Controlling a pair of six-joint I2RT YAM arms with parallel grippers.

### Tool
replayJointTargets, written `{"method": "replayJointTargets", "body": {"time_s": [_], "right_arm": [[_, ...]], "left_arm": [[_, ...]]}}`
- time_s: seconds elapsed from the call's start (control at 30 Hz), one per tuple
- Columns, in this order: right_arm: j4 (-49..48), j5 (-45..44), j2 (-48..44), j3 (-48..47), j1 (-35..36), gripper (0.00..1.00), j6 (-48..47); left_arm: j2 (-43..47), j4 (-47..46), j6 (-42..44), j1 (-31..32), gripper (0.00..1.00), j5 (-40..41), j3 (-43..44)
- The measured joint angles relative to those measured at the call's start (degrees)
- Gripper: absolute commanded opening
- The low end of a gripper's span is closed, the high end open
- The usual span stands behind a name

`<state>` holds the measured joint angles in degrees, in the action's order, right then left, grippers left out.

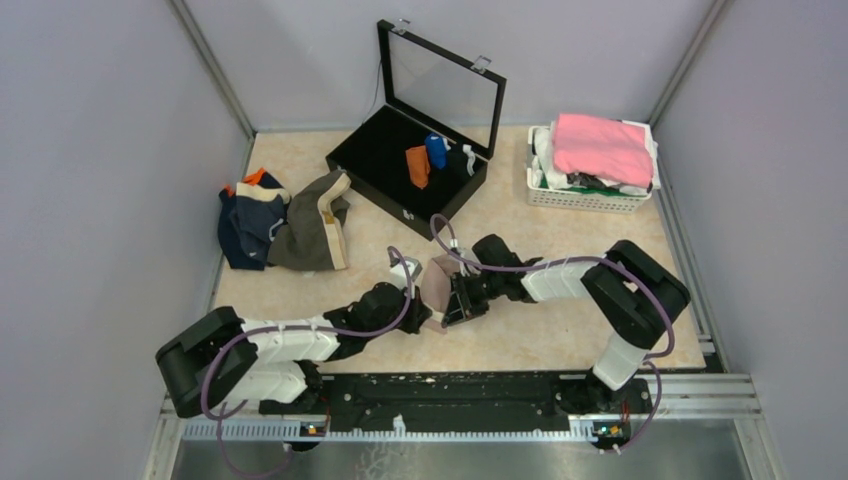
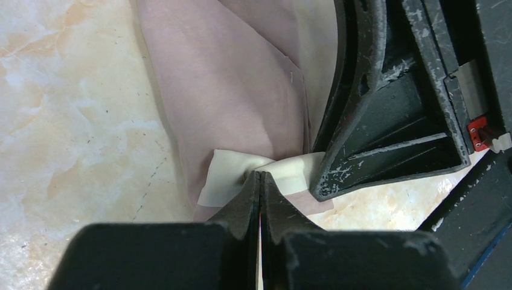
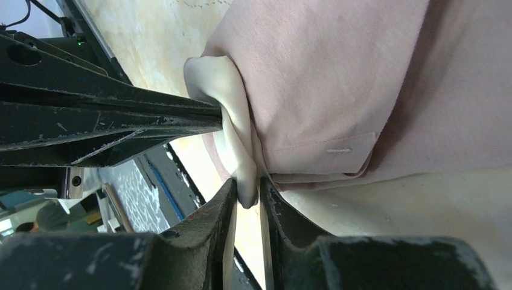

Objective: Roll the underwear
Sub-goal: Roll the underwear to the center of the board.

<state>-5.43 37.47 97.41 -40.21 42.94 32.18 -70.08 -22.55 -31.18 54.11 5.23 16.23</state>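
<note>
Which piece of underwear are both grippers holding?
The pale pink-beige brief, pinched at its cream band by the left gripper and right gripper; the rest sit in the left pile or the black case.

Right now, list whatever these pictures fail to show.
1. Top view: the left tool and right tool cover most of the pink briefs; their fold is unreadable.
2. Left wrist view: the right tool blocks the briefs' right side; the top edge cuts them off.
3. Top view: the pink cloth hides what lies lower in the basket.
</note>
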Motion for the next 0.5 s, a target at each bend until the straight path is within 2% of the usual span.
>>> {"method": "replayJointTargets", "body": {"time_s": [0.3,0.5], "right_arm": [[3.08,-3.13,-3.19,0.0,-0.09,0.25,-0.5],[8.41,-9.49,-10.03,0.0,-0.24,0.29,-2.43]], "left_arm": [[-2.62,-2.14,-0.66,0.0,0.0,0.9,0.5],[-3.48,-2.95,-0.63,-0.02,0.0,0.9,0.61]]}}
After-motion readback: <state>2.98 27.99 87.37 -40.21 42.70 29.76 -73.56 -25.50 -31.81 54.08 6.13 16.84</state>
